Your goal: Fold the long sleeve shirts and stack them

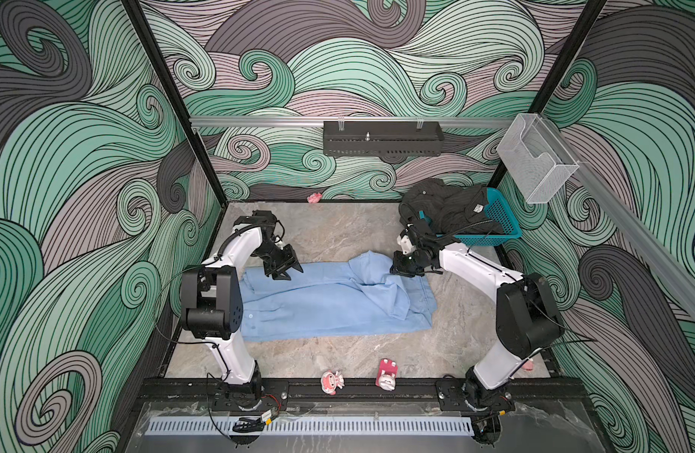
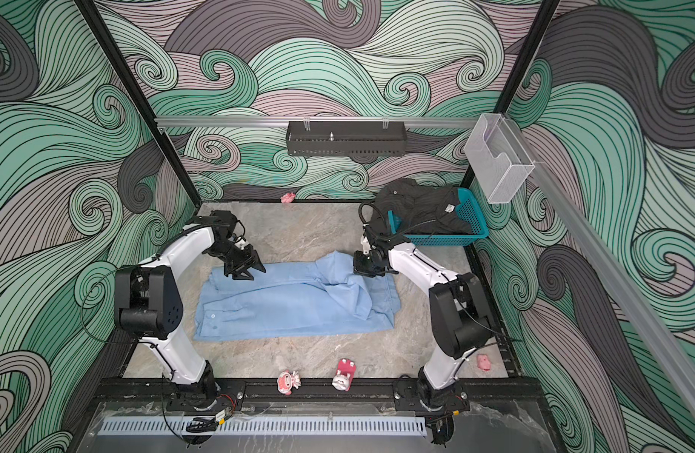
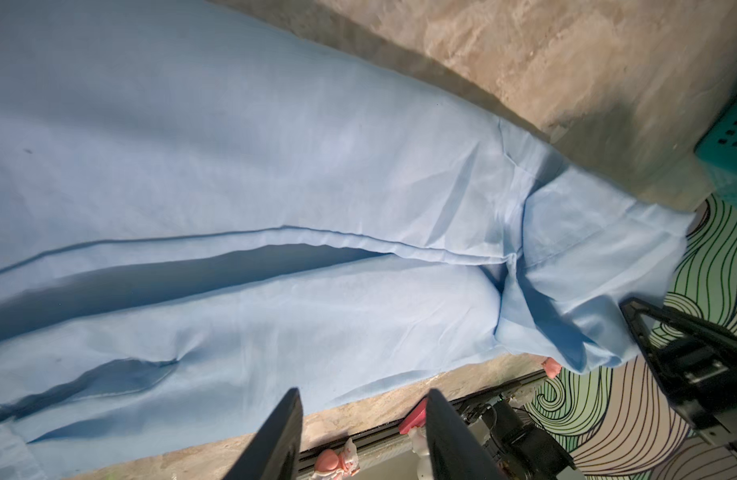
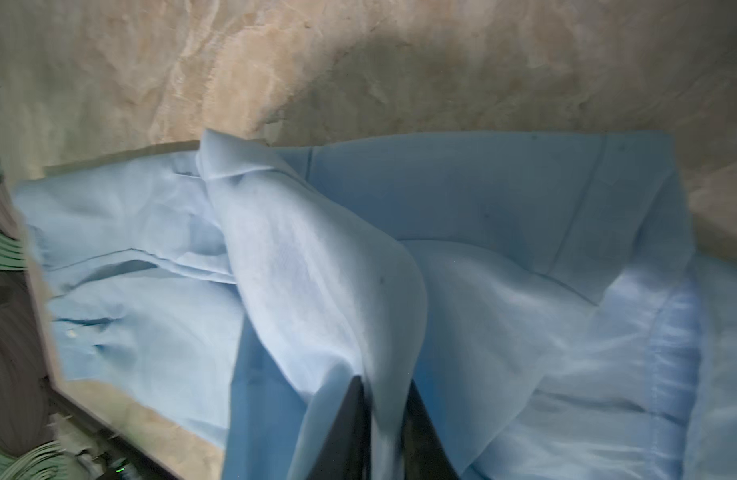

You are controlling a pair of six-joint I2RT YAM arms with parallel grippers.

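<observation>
While the right gripper (image 4: pixel 385 384) pinches a raised fold of the blue shirt (image 1: pixel 330 306), likely to lay it flat, the left gripper (image 1: pixel 289 272) hovers empty, jaws apart.

L arm (image 1: pixel 236 245) & R arm (image 1: pixel 475 264): white links, blk joints, cables.

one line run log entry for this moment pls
left hand: open, empty, over blue shirt | right hand: shut on raised fold | black shirt: heaped in basket
</observation>
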